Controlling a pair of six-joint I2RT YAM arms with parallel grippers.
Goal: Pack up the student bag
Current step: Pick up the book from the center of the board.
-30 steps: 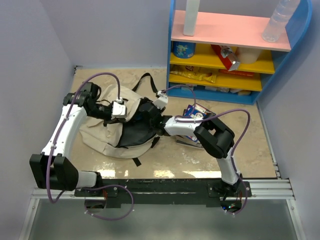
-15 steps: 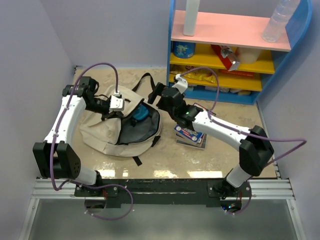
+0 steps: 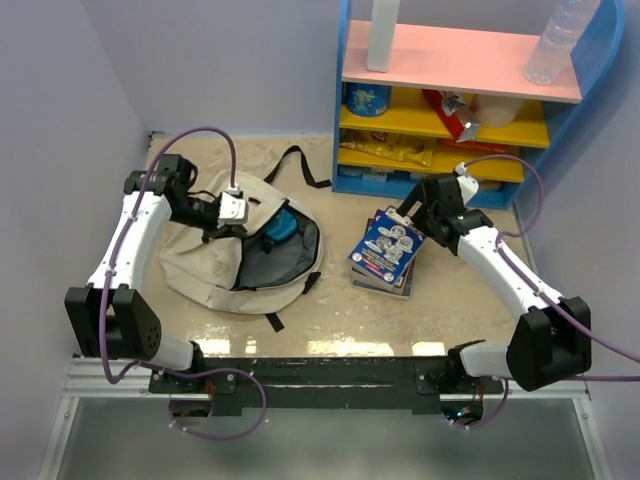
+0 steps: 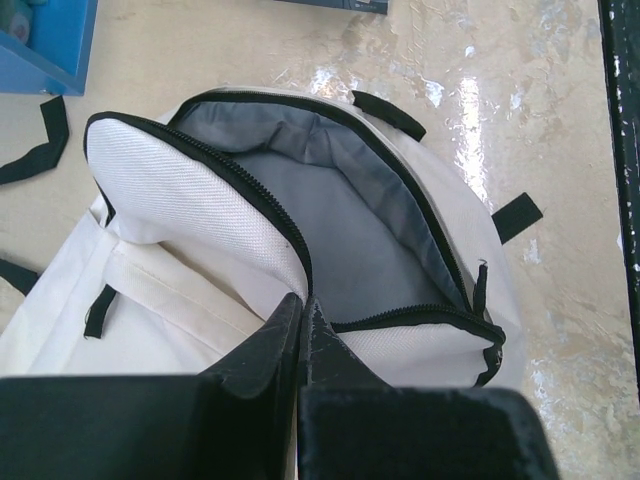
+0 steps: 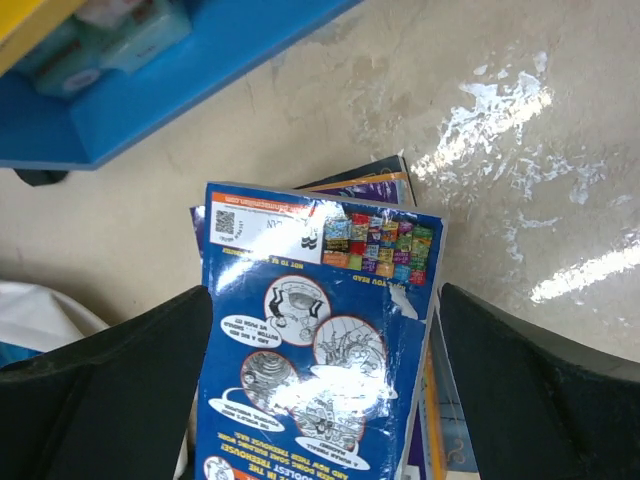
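The student bag point(image 3: 205, 270), beige canvas with black straps, lies on the floor at the left with its main pocket unzipped. My left gripper point(image 3: 232, 212) is shut on the bag's upper flap by the zipper edge and holds it up; the left wrist view shows the gripper point(image 4: 302, 298) there and the grey lining point(image 4: 350, 240). A small blue pouch point(image 3: 282, 226) lies in the bag's mouth. My right gripper point(image 3: 412, 214) is open, its fingers either side of a blue comic book point(image 5: 310, 380) on top of a stack of books point(image 3: 383, 262).
A blue shelf unit point(image 3: 440, 185) with yellow and pink boards stands at the back right, holding snack packs, a carton and a clear bottle point(image 3: 560, 40). Its blue base point(image 5: 150, 100) is close behind the books. Walls close in at left, back and right.
My right arm has pulled out of the bag's mouth and swung right to the book stack. The blue pouch now lies in the bag. My left gripper still holds the flap.
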